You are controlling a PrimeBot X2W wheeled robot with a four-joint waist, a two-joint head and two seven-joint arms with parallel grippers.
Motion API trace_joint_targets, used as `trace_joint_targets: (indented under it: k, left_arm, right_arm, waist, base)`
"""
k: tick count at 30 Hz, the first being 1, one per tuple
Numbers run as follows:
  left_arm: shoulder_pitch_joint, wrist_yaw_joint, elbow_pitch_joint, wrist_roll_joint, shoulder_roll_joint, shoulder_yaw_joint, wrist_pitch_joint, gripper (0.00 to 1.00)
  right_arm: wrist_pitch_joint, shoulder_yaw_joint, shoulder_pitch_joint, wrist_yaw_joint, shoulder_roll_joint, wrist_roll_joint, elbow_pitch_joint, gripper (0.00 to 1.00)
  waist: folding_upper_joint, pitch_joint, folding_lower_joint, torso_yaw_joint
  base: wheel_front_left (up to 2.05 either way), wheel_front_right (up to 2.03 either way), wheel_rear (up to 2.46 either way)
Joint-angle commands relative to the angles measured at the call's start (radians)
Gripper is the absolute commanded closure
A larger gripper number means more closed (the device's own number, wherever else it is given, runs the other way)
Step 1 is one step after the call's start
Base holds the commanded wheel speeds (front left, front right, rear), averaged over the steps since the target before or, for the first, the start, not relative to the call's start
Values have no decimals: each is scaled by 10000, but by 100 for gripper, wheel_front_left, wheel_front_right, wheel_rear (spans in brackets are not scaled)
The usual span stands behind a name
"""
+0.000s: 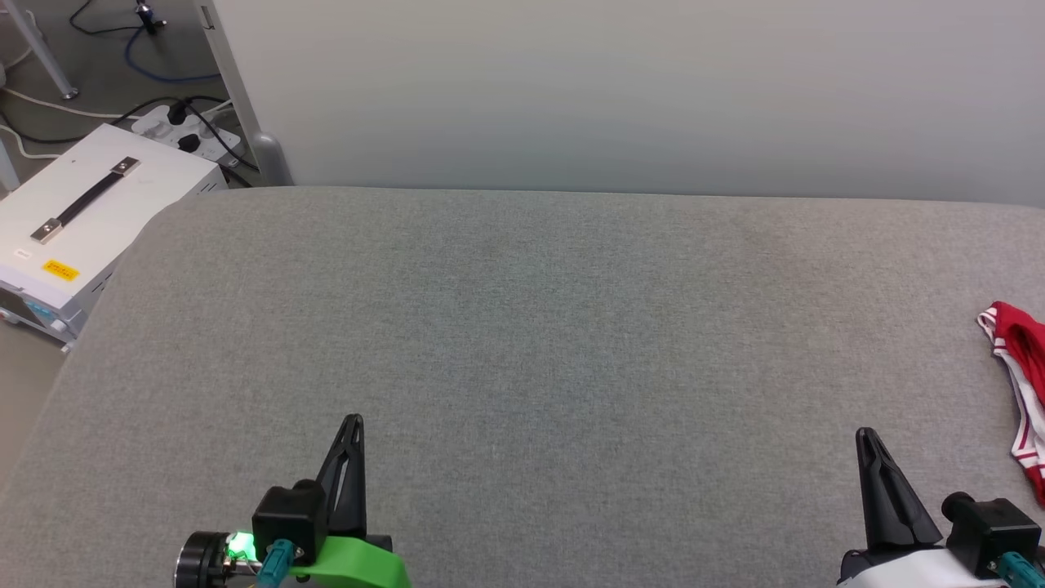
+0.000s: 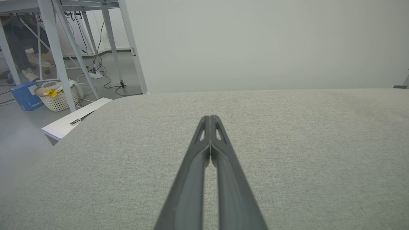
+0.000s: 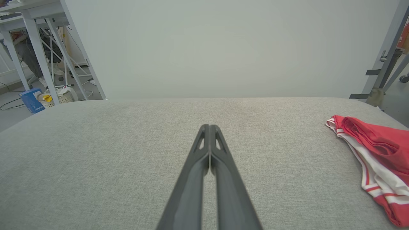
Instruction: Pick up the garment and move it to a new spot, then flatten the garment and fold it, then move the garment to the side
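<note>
1. Left gripper (image 1: 353, 426) sat at the lower left of the head view, over the grey fabric surface (image 1: 522, 327). Its two dark fingers were pressed together tip to tip and pointed toward the far wall.
2. Left wrist view agreed: left gripper (image 2: 210, 119) narrowed all the way, tips touching, with a thin slit between the fingers lower down.
3. Right gripper (image 1: 865, 439) sat at the lower right of the head view, its fingers likewise drawn into one point.
4. In the right wrist view, the right gripper (image 3: 209, 127) had its tips meeting. They did not touch the fabric.
5. The garment (image 1: 1019, 359) lay bunched at the far right edge of the surface, cut off by the head view's edge. It was red cloth with white and red-striped trim.
6. In the right wrist view the garment (image 3: 377, 153) lay crumpled to the right of the fingers and well apart from them. Red folds were on top, with the white striped edge toward the gripper.
7. Neither gripper touched the garment, and the left one was much the farther from it.
8. Off the surface's left side, a white box (image 1: 90, 212) with a black handle sat on the floor, with a power strip (image 1: 184, 126) and black cables behind it.
9. The left wrist view's background had a white basket (image 2: 57, 95), a blue box (image 2: 25, 95) and grey table legs (image 2: 54, 48).
10. A pale wall panel (image 1: 620, 90) stood behind the surface's far edge.
</note>
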Motion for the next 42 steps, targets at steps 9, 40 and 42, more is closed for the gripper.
trace_joint_targets:
  k: [9,40,42]
  left_arm:
    - [-117,-4,-108,81,-21,143,199,100]
    - [-315,-12,-321,235,-55,435,821,100]
    - [-328,-12,-335,244,-58,453,861,100]
  right_arm:
    - [232,34,-226,-1,9,-189,-39,100]
    - [867,135,-610,-4,24,-567,-103,100]
    - [908,141,-635,-4,25,-591,-107,100]
  waist:
    - [5,17,0,-33]
    - [14,73,0,-140]
    - [15,77,0,-147]
  base:
    - [0,0,0]
    - [0,0,0]
    - [0,0,0]
